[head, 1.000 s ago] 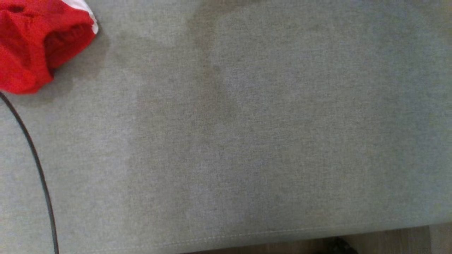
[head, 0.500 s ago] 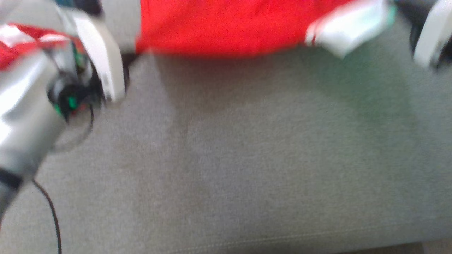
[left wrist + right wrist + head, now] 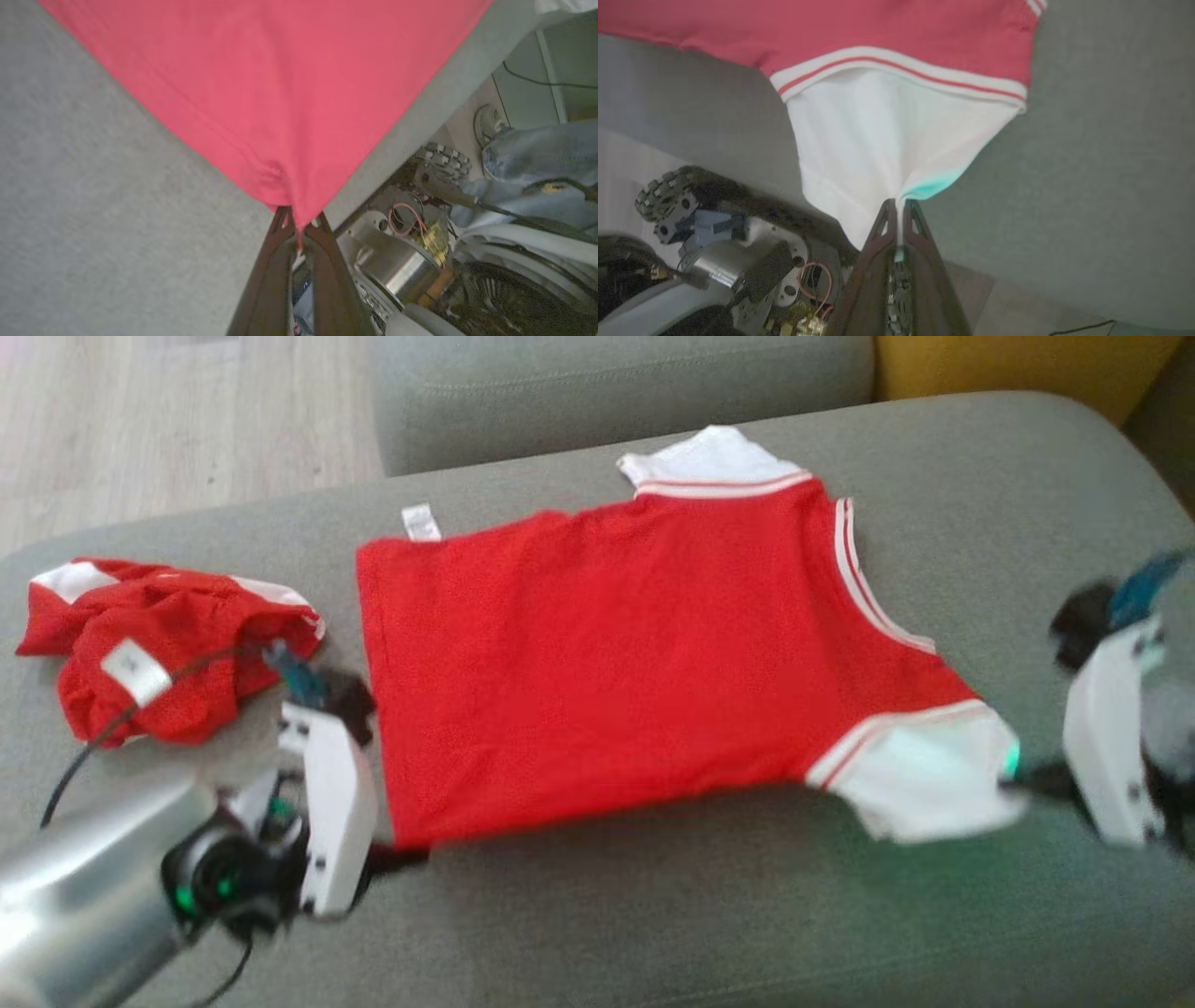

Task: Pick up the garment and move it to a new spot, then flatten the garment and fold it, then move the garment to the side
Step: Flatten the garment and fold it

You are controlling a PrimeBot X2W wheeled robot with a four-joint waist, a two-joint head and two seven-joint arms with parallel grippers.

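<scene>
Left pincer (image 3: 299, 228) clamped on a hem corner of the red white-sleeved shirt (image 3: 607, 653), right pincer (image 3: 900, 205) nipping its sleeve; grey fabric sofa (image 3: 653, 915) beneath both, pale wooden floor (image 3: 168, 420) beyond.

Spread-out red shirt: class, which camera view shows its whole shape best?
Head view: the red shirt is spread over the grey cushion, both sleeves visible. Left wrist view shows its red hem corner between the fingers of the left gripper; right wrist view shows one white sleeve pinched by the right gripper.

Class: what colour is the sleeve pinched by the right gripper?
White sleeve, with a thin red stripe near its seam; clearest in the right wrist view.
</scene>
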